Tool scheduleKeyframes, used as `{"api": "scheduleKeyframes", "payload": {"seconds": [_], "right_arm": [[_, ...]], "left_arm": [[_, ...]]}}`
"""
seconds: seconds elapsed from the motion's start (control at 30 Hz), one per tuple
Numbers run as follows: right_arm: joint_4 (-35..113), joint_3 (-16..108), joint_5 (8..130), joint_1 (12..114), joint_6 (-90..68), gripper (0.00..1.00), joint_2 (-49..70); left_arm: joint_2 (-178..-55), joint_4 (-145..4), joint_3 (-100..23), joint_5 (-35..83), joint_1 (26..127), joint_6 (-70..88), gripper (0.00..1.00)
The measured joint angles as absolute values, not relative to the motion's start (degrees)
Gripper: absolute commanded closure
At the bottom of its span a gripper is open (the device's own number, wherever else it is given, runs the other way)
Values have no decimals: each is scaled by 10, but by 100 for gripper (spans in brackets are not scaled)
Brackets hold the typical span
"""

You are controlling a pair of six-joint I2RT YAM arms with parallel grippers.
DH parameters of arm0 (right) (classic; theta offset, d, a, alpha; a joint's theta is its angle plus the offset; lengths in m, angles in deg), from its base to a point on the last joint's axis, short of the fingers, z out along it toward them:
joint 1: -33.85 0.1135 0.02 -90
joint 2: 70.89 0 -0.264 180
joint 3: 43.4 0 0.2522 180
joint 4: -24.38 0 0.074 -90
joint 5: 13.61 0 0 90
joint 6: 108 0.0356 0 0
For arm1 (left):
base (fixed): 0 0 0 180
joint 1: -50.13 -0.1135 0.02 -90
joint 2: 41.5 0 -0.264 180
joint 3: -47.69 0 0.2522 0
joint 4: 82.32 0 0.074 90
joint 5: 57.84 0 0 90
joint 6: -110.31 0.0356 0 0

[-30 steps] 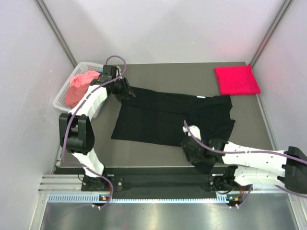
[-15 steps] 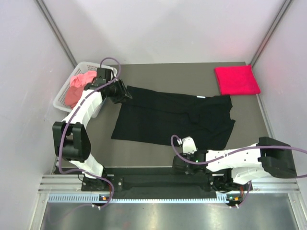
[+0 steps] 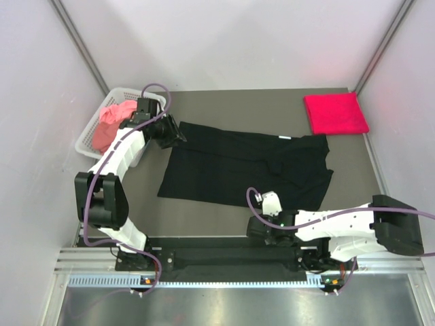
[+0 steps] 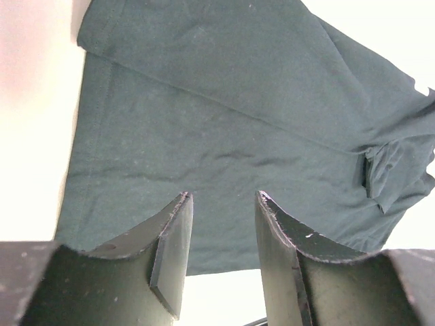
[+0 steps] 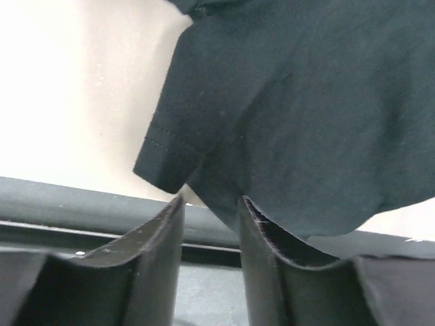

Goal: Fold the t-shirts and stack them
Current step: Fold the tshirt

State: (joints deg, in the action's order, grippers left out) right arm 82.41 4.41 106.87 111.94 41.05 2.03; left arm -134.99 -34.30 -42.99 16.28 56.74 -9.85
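Since the earlier frame the right arm has swung down to lie low along the table's near edge.

From above, the black t-shirt lies with its long axis left to right. The left gripper is at its far left corner, and the right gripper is just off its near hem.

In the left wrist view the left gripper is parted and empty, with the black t-shirt ahead.

In the right wrist view the right gripper is parted. The sleeve hem lies just beyond its tips and does not look pinched, so the right arm is the nearer one.
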Motion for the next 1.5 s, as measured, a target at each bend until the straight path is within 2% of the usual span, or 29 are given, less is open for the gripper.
{"api": "scheduleKeyframes", "payload": {"seconds": [0.07,0.1,0.17,0.2,0.43,0.6,0.77,0.9,1.1,1.33,1.5], "right_arm": [[819,44,1058,1112,408,71,20],[817,44,1054,1110,407,81,20],[818,44,1051,1109,404,90,20],[824,44,1053,1109,403,100,20],[872,63,1064,1104,403,100,31],[926,122,1076,1089,401,100,36],[942,154,1090,1036,379,100,23],[948,156,1096,974,333,100,-2],[936,174,1093,918,258,100,-19],[903,173,1076,911,205,100,-31],[864,157,1059,911,187,100,-51]], "left_arm": [[-1350,-343,-430,166,567,-98,54],[-1350,-343,-430,167,567,-98,54],[-1348,-343,-427,173,566,-98,54],[-1346,-343,-423,177,565,-98,55],[-1288,-348,-378,220,556,-107,55],[-1236,-348,-337,262,555,-107,56],[-1210,-346,-271,287,549,-105,57],[-1186,-341,-216,293,537,-117,52],[-1128,-351,-150,293,533,-172,50],[-1103,-350,-92,332,533,-246,52],[-1048,-345,-43,346,532,-353,50]]}}
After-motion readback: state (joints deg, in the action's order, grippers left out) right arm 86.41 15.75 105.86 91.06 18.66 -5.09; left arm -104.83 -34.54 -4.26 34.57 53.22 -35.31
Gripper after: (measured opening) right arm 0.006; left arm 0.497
